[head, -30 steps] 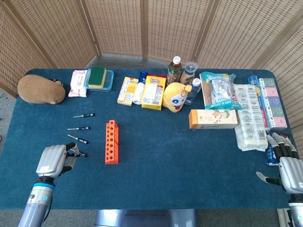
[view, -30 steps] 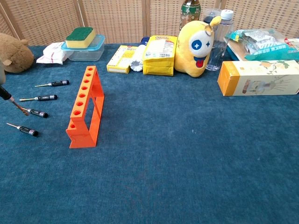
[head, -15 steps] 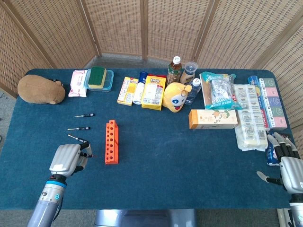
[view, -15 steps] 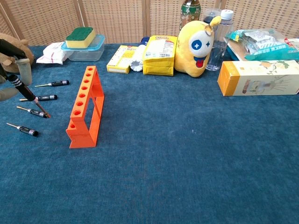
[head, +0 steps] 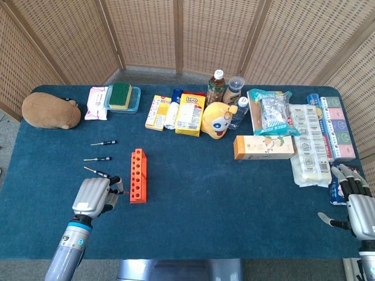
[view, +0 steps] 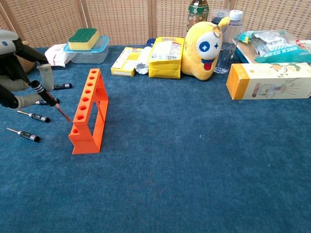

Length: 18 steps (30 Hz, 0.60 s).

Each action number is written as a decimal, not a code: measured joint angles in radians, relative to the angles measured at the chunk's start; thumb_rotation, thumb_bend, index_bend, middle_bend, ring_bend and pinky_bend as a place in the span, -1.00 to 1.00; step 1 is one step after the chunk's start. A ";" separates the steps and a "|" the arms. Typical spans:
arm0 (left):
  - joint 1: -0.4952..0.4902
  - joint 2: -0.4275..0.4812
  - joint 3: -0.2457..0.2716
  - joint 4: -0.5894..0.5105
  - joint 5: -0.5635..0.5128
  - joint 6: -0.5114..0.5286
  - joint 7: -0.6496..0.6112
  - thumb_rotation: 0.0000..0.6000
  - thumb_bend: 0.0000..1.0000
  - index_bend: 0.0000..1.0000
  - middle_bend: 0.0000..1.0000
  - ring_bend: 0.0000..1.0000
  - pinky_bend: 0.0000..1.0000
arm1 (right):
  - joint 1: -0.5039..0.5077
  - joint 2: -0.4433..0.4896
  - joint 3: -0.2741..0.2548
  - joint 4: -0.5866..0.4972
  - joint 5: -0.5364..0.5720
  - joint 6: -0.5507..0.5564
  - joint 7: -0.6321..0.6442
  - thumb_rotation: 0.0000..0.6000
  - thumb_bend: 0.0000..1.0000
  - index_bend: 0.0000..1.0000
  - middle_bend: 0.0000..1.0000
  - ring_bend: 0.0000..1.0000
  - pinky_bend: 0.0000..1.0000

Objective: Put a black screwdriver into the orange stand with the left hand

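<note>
The left hand (view: 19,77) has a black screwdriver (view: 46,95) pinched by the handle, fingers closed around it. The shaft slants down and to the right, with the tip hanging just beside the near end of the orange stand (view: 88,111), not in a hole yet. From overhead, the hand (head: 94,196) sits right next to the stand's (head: 137,175) lower end.

The tool looks tiny and light, a precision driver with a stiff thin metal shaft and what looks like a grooved handle, so I'd guess it's not very slippery. Holding it by the handle seems right, since that leaves the shaft free to drop into a hole. The catch is that something that skinny can pivot in the fingers, and it's tilted now, so I reckon it needs to stand more upright before it goes in. The stand looks like light plastic too; a sideways poke could shove it.

Four more screwdrivers (head: 99,158) lie on the cloth left of the stand. The right hand (head: 358,205) rests way over at the right edge, fingers apart, holding nothing.
</note>
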State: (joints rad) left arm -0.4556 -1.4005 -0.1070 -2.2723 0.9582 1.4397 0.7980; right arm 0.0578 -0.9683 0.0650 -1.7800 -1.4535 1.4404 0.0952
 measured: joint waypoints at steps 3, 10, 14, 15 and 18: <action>-0.010 -0.013 0.003 0.000 -0.006 0.001 0.019 1.00 -0.18 0.04 1.00 1.00 1.00 | -0.001 0.003 0.001 0.000 0.000 0.002 0.009 1.00 -1.00 -1.00 -0.99 -0.86 -1.00; -0.024 -0.045 0.012 0.001 -0.017 0.021 0.045 1.00 -0.18 0.04 1.00 1.00 1.00 | -0.001 0.007 0.001 0.003 0.001 0.000 0.020 1.00 -1.00 -1.00 -0.99 -0.86 -1.00; -0.030 -0.053 0.014 0.006 -0.022 0.024 0.047 1.00 -0.18 0.04 1.00 1.00 1.00 | -0.001 0.007 0.001 0.003 0.000 -0.002 0.019 1.00 -1.00 -1.00 -0.99 -0.86 -1.00; -0.031 -0.054 0.014 0.007 -0.022 0.025 0.048 1.00 -0.18 0.04 1.00 1.00 1.00 | -0.001 0.007 0.001 0.002 0.001 -0.001 0.019 1.00 -1.00 -1.00 -0.99 -0.86 -1.00; -0.034 -0.059 0.016 0.010 -0.026 0.027 0.049 1.00 -0.18 0.04 1.00 1.00 1.00 | -0.001 0.008 0.002 0.003 0.002 -0.001 0.020 1.00 -1.00 -1.00 -0.99 -0.86 -1.00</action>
State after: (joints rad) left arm -0.4895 -1.4594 -0.0911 -2.2621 0.9322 1.4664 0.8475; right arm 0.0565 -0.9607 0.0665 -1.7772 -1.4515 1.4397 0.1152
